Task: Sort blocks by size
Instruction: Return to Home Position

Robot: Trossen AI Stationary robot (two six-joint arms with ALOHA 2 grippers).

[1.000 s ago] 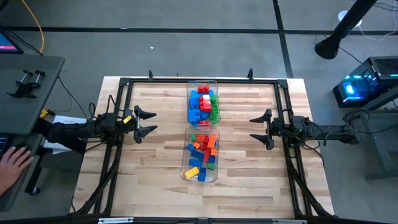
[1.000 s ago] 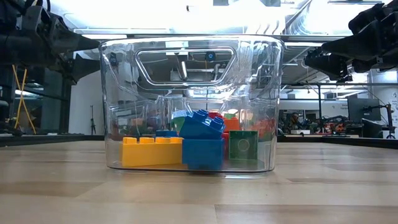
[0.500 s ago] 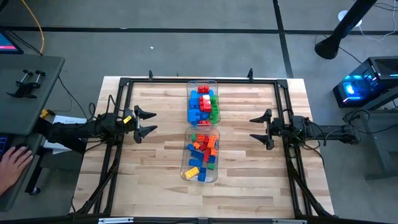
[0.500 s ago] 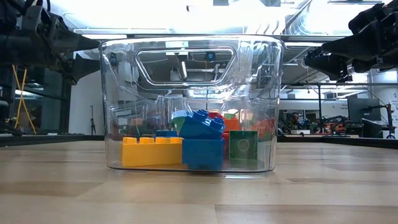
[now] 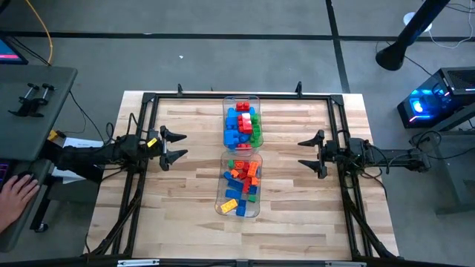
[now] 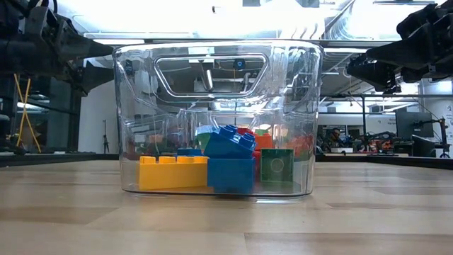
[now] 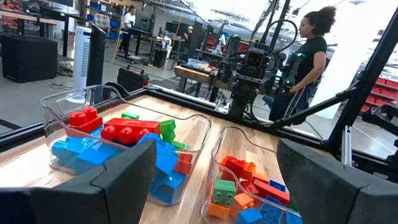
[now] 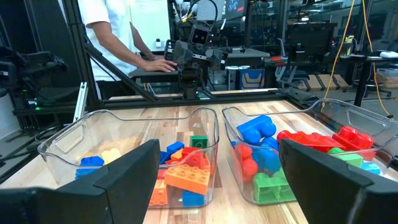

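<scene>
With all blocks (image 5: 241, 122) seen binned, the left tool (image 5: 180, 145) and right tool (image 5: 303, 153), both spread wide and empty, are best drawn back level, clear of the bins (image 5: 220, 185).

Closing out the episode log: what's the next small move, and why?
Probably none, just hold. All blocks sit in the two bins; none show on the table. Left gripper and right gripper hang open and empty at the sides.
</scene>
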